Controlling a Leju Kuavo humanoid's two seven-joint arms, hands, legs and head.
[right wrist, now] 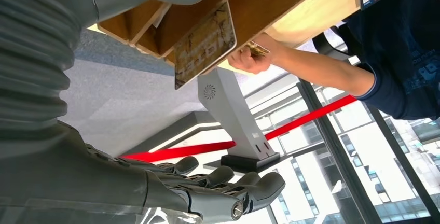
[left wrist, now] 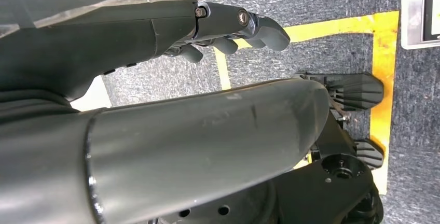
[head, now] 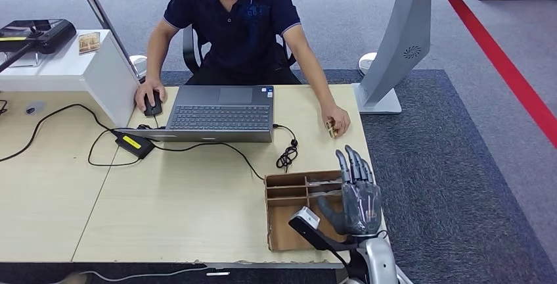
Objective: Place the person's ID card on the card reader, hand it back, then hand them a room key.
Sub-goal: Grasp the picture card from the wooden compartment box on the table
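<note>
Our right hand [head: 358, 195] hangs over the cardboard tray [head: 284, 228] at the table's [head: 197, 198] near right corner, fingers straight, close together and holding nothing. In the right wrist view a patterned card [right wrist: 204, 45] stands in one of the tray's compartments; we take it for a room key, though its print is too blurred to be sure. The person's hand [head: 336, 121] rests on the table just beyond the tray, holding a small card [head: 330, 126], probably the ID. Our left hand [left wrist: 228, 32] hangs low over the floor, fingers loosely bent and holding nothing.

The risk we see is in the handover. The person's card lies low against the tabletop, so a reach may jab their fingers or knock the card away. Our forearm may also catch the tray wall and drag it off the edge.
</note>
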